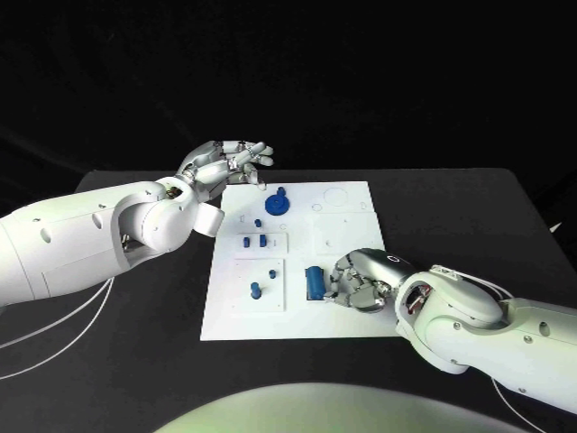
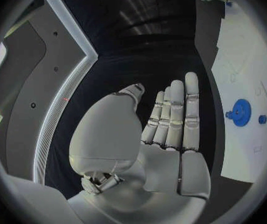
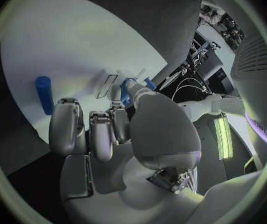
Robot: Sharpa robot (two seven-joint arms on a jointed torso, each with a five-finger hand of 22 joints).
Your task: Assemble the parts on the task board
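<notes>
The white task board (image 1: pixel 347 298) lies in the middle of the black table. On it a blue gear (image 1: pixel 277 204) sits near the far edge, small blue pegs (image 1: pixel 251 241) stand in the left column, and a blue cylinder (image 1: pixel 314 282) lies nearer me. My right hand (image 1: pixel 361 280) hovers just right of the cylinder with its fingers curled in, holding nothing. In the right wrist view the cylinder (image 3: pixel 44 94) lies a small gap away from the fingers (image 3: pixel 68 127). My left hand (image 1: pixel 232 162) hovers over the board's far left corner; its fingers (image 2: pixel 178 112) are straight and empty, the gear (image 2: pixel 240 112) off to one side.
Another blue peg (image 1: pixel 255 290) stands in the near left block of the board. Empty round and square recesses mark the board's far right part (image 1: pixel 335 200). Black table (image 1: pixel 471 225) surrounds the board on all sides.
</notes>
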